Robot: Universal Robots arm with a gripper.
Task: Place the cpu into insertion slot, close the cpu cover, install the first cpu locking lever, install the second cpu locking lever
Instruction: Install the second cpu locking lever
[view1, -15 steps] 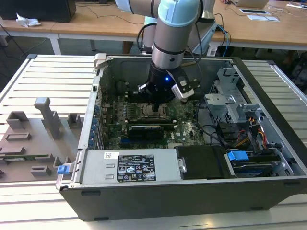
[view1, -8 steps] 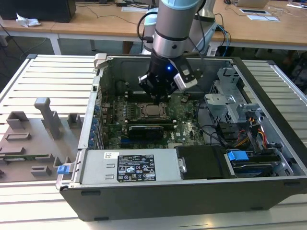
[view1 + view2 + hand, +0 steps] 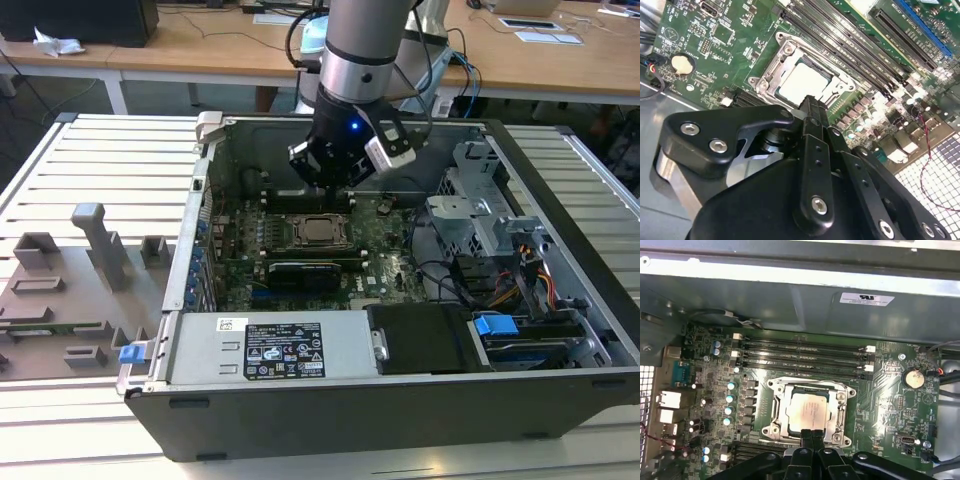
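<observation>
Gripper (image 3: 811,437) nearest the lens, fingers pressed together, holding nothing. I see the cpu (image 3: 809,411) seated in its socket mid-motherboard (image 3: 890,405), cover (image 3: 774,407) down around it. Cover's thin stiff metal, probably slick; I'd push its frame edge, not the chip.

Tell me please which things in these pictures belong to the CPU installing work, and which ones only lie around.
Belonging to the job:
- cpu, seated in its socket
- cpu cover, lying closed around the chip
- gripper, fingers together, just above the socket edge

Only lying about:
- memory slots
- coin battery
- black card beside the socket
- grey parts tray outside the case
</observation>
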